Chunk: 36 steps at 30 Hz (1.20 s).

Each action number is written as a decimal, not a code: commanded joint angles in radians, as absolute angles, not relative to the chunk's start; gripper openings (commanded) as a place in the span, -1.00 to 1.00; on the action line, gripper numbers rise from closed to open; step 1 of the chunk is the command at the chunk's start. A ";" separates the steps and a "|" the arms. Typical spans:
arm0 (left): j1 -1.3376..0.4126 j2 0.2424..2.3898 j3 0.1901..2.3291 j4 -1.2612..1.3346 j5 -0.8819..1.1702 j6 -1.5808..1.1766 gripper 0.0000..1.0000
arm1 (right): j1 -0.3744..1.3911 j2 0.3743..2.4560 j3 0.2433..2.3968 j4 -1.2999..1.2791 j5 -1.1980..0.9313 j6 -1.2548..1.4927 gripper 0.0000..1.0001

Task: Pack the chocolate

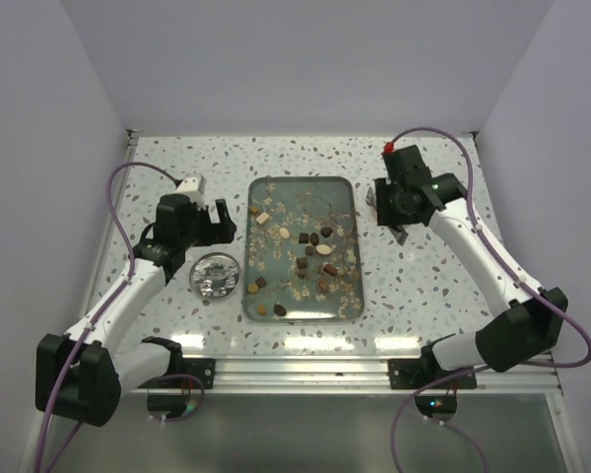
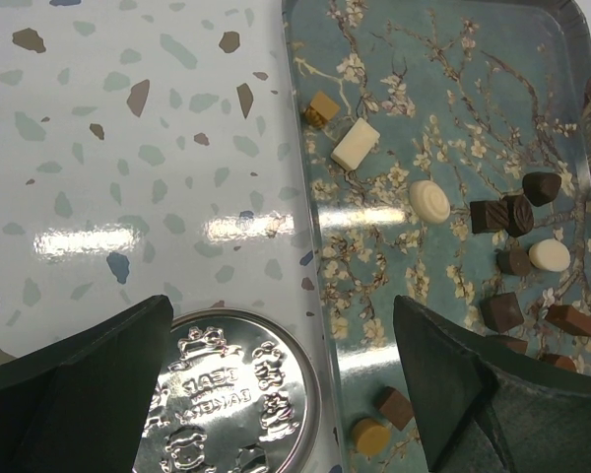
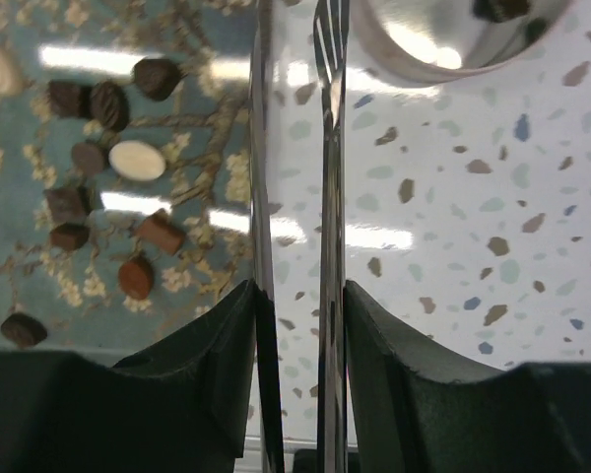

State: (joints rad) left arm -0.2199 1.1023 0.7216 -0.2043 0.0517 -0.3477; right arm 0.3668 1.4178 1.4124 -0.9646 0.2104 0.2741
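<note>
The chocolate point(image 1: 326, 250) lies scattered on a blue flowered tray point(image 1: 300, 180): dark brown cubes and rounds, and cream and tan pieces. My left gripper point(image 1: 220, 219) is open and empty. In the left wrist view it point(image 2: 286, 394) hangs over the tray's left rim point(image 2: 305, 197), with a cream oval point(image 2: 430, 200) ahead and a tan round point(image 2: 370, 436) between the fingers. My right gripper point(image 1: 386, 212) is right of the tray. In the right wrist view it point(image 3: 297, 296) is part open around a thin shiny silver metal piece point(image 3: 325, 148) seen edge-on. Chocolates point(image 3: 136, 161) lie to its left.
A round embossed silver tin piece point(image 1: 217, 274) lies on the speckled table left of the tray, and shows under my left finger point(image 2: 227, 394). A round shiny silver shape holding a dark piece point(image 3: 453, 39) is at the top of the right wrist view. Pale printed blossoms lie among the candies.
</note>
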 commanded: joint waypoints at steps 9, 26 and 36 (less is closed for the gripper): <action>-0.216 1.100 0.721 -0.186 0.084 -0.350 1.00 | 0.689 1.263 1.195 -0.968 0.094 0.466 -0.16; -0.216 1.063 0.692 -0.186 0.094 -0.374 1.00 | 0.804 1.213 1.086 -0.957 0.112 0.486 -0.17; -0.216 1.031 0.681 -0.206 0.081 -0.374 1.00 | 0.807 1.229 1.075 -0.934 0.118 0.449 -0.17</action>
